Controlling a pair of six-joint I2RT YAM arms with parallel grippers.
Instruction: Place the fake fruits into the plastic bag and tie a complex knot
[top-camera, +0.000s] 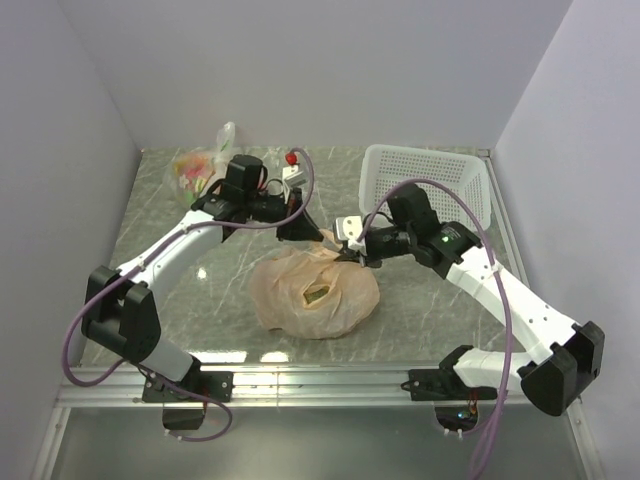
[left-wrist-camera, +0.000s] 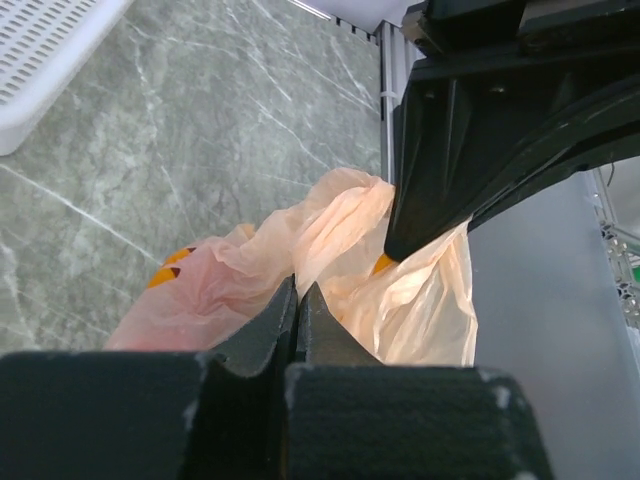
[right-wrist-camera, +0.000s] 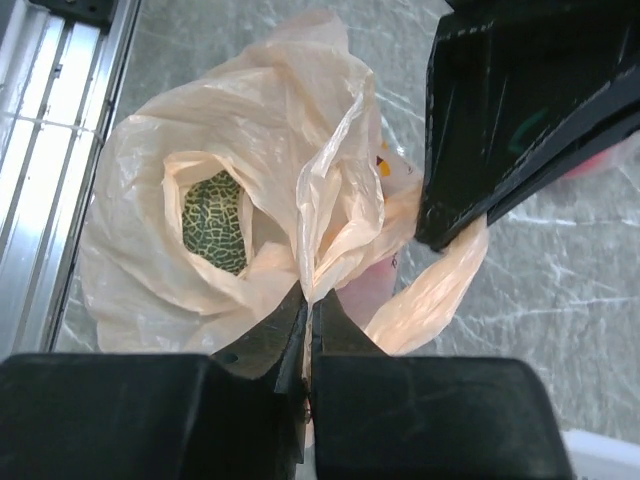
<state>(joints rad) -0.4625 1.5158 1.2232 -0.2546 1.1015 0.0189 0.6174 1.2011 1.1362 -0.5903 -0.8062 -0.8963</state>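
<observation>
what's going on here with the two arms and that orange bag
Both arms are working on the peach plastic bag in the middle of the table. The left gripper is shut on one bunched piece of the bag's top and the right gripper is shut on another, so this looks like the tying stage. A green netted melon shows through the open mouth, and no knot is visible yet. A white basket sits behind.
</observation>
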